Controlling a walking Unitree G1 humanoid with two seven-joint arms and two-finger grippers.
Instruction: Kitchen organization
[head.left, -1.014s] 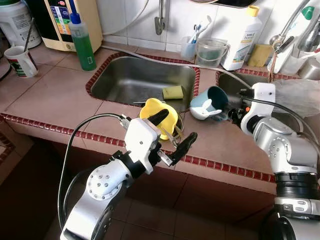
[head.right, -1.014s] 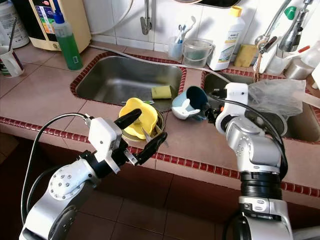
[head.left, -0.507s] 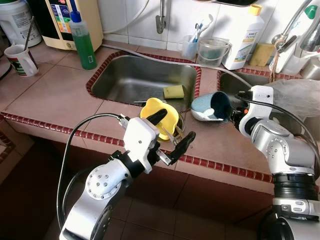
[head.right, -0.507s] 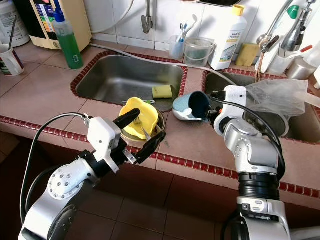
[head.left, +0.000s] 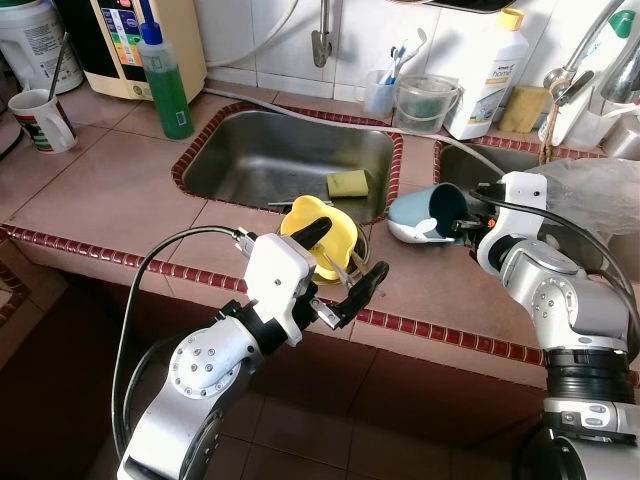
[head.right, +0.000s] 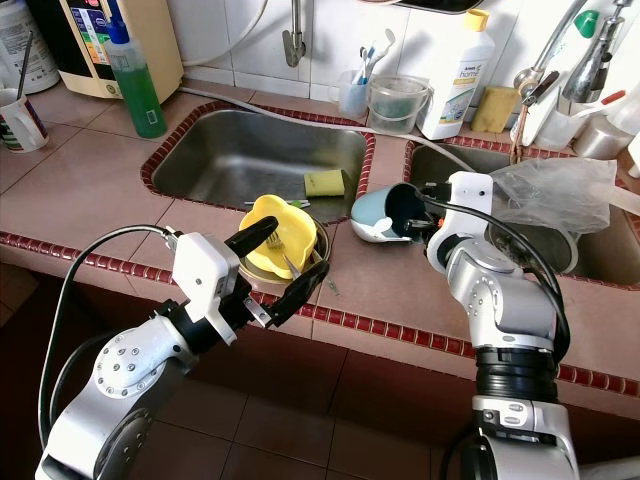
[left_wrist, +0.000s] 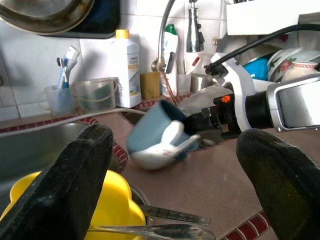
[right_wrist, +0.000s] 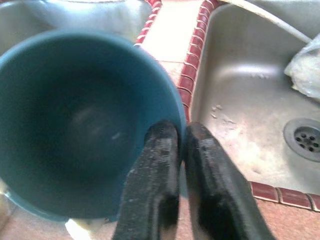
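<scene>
Right gripper (right_wrist: 181, 145) pinches rim of blue mug (head.left: 432, 212), one finger inside, one outside, fingers closed tight on wall. Mug lies tilted on side on tiled counter (head.left: 110, 190) strip between two sinks, mouth toward right gripper, white handle low. Left gripper (head.left: 345, 262) hovers over counter front edge with fingers spread wide, holding nothing, just beside yellow bowl (head.left: 320, 232). Yellow bowl sits in metal bowl with cutlery inside. Yellow sponge (head.left: 346, 184) lies in left sink (head.left: 260, 160).
</scene>
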